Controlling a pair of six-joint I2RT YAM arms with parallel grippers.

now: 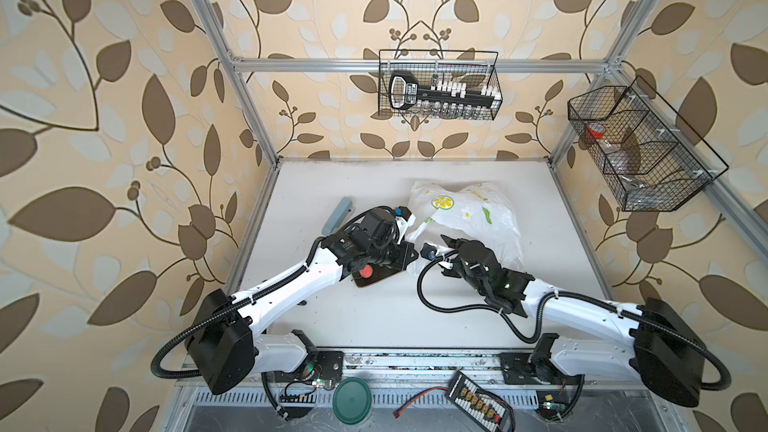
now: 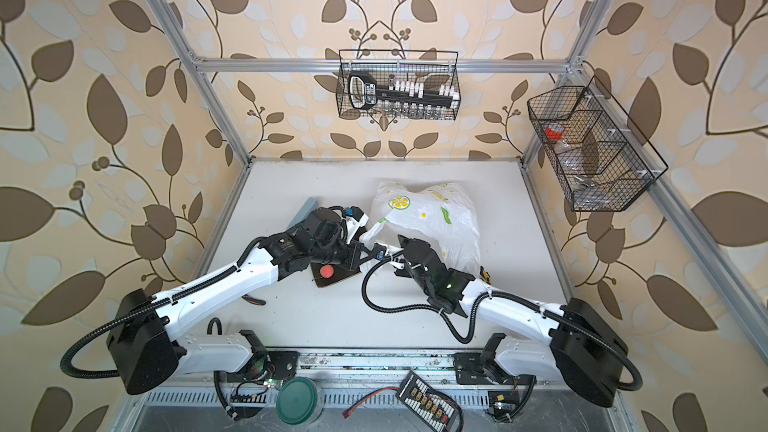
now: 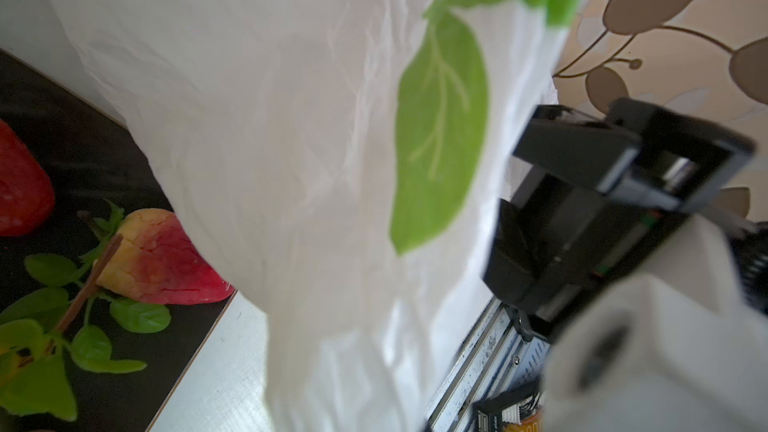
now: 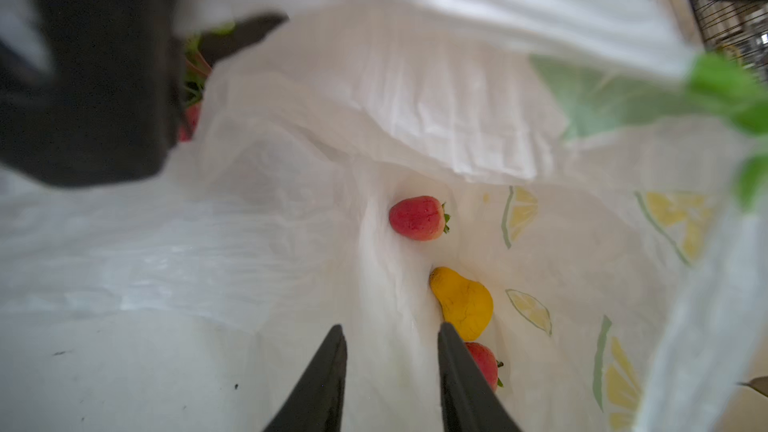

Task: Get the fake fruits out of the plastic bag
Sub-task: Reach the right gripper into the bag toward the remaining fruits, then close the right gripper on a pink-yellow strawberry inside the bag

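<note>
I can't see the fingertips of my left gripper (image 1: 409,226) from its wrist camera, because film of the plastic bag (image 3: 291,139) fills that view. In both top views it looks clamped tight on the bag's gathered edge, holding the mouth up.

The tray (image 1: 376,282) is mostly hidden under that arm, at 8 o'clock from the centre of the table (image 1: 374,326), with one red strawberry (image 1: 366,272) showing.

The bag lies crumpled at 1 o'clock, its long axis running roughly 10 to 4 and its mouth facing 8.

My right gripper (image 4: 390,328) is at the mouth. Its jaws are narrowly apart, with nothing I can make out between them. Inside lie a loose strawberry (image 4: 417,218), a yellow pear-shaped piece (image 4: 463,303) with its narrow end toward that strawberry, and a second strawberry (image 4: 484,363) half hidden behind a finger.
</note>
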